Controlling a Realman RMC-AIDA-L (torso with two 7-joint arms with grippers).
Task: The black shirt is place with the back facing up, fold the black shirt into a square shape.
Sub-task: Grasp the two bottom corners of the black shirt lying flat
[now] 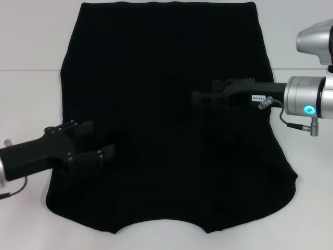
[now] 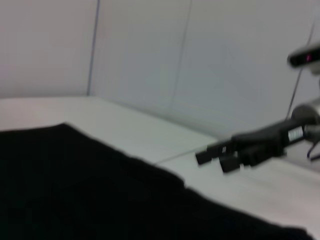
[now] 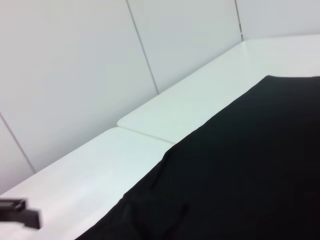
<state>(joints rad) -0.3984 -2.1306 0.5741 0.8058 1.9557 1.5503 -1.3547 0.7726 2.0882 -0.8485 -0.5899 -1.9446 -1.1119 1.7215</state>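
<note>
Both claws hover over the black shirt [image 1: 166, 104], long axis near-to-far: left claw [image 1: 104, 146] spread open near-left, right claw [image 1: 200, 99] mid-right, also open.

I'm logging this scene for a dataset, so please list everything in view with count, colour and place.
black shirt: one, black, spread flat over the middle of the table, plain side up, sleeves seemingly folded in, neckline edge nearest the robot.
table: one, white, under the shirt, with a seam line running across it.
wall panels: several, pale grey-white, behind the table, seen in both wrist views.
left gripper: one, black, over the shirt's left side near the robot, jaws apart.
right gripper: one, black on a silver arm with a blue-lit ring, over the shirt's right half; jaws apart.
</note>
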